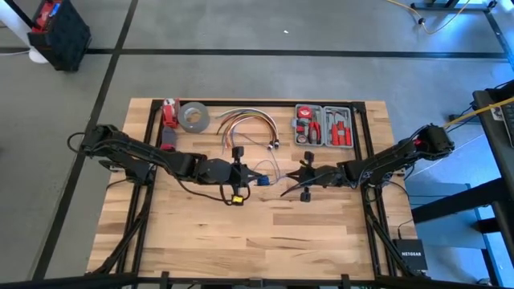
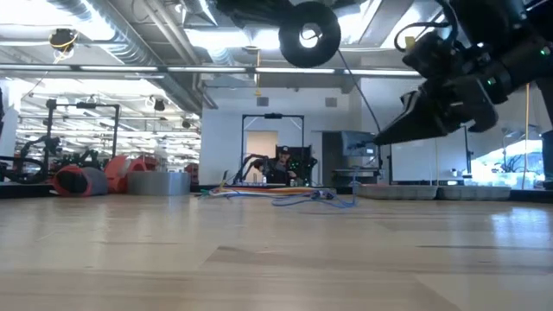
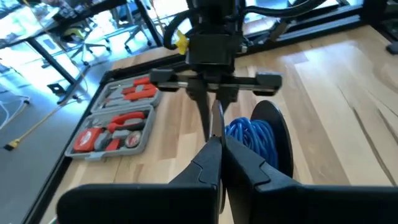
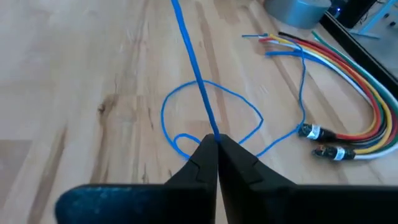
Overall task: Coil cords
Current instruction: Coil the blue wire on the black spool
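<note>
The cord is pinched by the closed right gripper near the tool case. Its blue coil is held by the closed left gripper.

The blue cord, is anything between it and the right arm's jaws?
Nothing visible. The right gripper is already shut on the cord, whose slack loops on bare table; the colored cable bundle lies off to one side.

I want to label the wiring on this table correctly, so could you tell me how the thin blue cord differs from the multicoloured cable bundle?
The cord is one thin blue strand; the cable bundle has several thicker orange, red, yellow and white leads. The cord loops loosely with the right gripper shut on it; the bundle lies ungripped in an arch. Both rest on the wooden table.
</note>
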